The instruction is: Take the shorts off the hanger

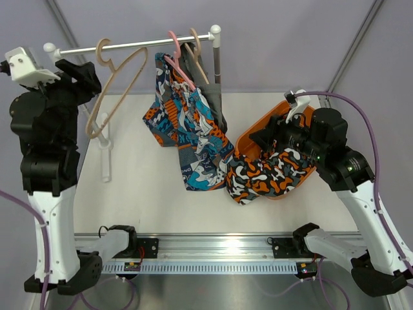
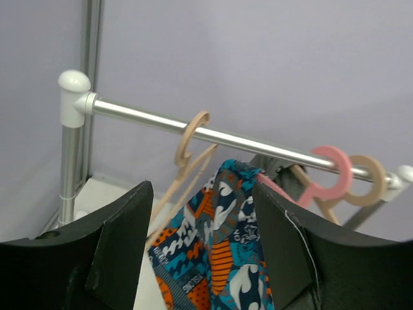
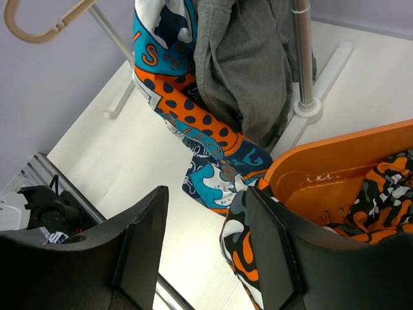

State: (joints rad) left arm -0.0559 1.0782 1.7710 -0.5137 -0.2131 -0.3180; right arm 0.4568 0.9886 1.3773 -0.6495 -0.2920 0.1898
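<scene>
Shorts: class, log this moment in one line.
camo shorts: in bin | patterned shorts: hung | grey shorts: hung | left tool: open | right tool: open

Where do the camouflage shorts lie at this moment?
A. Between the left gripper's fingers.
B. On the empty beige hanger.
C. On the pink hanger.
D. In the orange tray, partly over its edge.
D: the camouflage shorts lie in the orange tray and spill over its near rim, away from the rail.
</scene>
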